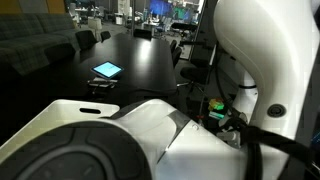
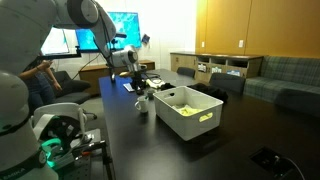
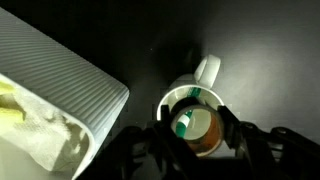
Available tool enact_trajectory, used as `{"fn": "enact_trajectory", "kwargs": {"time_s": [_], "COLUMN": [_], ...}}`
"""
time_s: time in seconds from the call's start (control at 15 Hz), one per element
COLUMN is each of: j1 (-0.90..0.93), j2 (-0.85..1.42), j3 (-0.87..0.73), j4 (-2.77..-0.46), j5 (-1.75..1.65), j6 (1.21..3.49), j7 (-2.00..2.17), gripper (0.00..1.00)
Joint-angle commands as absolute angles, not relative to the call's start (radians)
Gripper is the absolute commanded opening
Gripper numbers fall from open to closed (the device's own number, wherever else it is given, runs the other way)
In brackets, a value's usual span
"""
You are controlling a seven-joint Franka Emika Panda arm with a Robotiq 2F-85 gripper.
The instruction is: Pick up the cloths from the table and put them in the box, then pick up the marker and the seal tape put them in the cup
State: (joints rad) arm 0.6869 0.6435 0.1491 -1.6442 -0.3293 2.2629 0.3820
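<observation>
**Pincer on tape over cup: release could miss**

Pincer (image 3: 195, 132) fills the bottom of the wrist view. Its jaws are part-closed on the seal tape (image 3: 188, 122), a round tan roll with a hollow core and a dark finger on either side. The roll lines up with the mouth of the white cup (image 3: 207, 70), whose handle points away from the camera. Height above the rim can't be read from this angle. In an exterior view the pincer hangs just above the cup (image 2: 143, 104).

The box (image 3: 70, 80) stands just beside the cup with the yellow cloth (image 3: 8, 105) and off-white cloth (image 3: 45, 135) both inside, so that half looks done. The marker is visible through the roll's core. It is in the cup under the roll.

Risks as I read them:
- The roll covers much of the cup mouth seen from above, so there's little slack. An off-centre release would land it on the rim and send it rolling across the dark bench (image 3: 260, 50).
- Let go tilted, the roll could wedge across the rim instead of dropping in.
- The fingers straddle the roll close to the rim line. Going lower could clip the rim or handle and tip the free-standing cup.
- With the marker already inside, the roll may perch on it and sit proud.
</observation>
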Motion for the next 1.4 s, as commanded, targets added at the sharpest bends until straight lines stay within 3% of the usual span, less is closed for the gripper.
{"fn": "enact_trajectory", "kwargs": {"time_s": [0.0,1.33], "j1": [0.714,0.729], "j2": [0.698,0.769], "j3": [0.13,0.106], "j4": [-1.547,-1.507], "j5": [-0.338,-0.326], "j6": [2.238,2.232], "j7": [0.371,0.371], "gripper": [0.25,0.25]}}
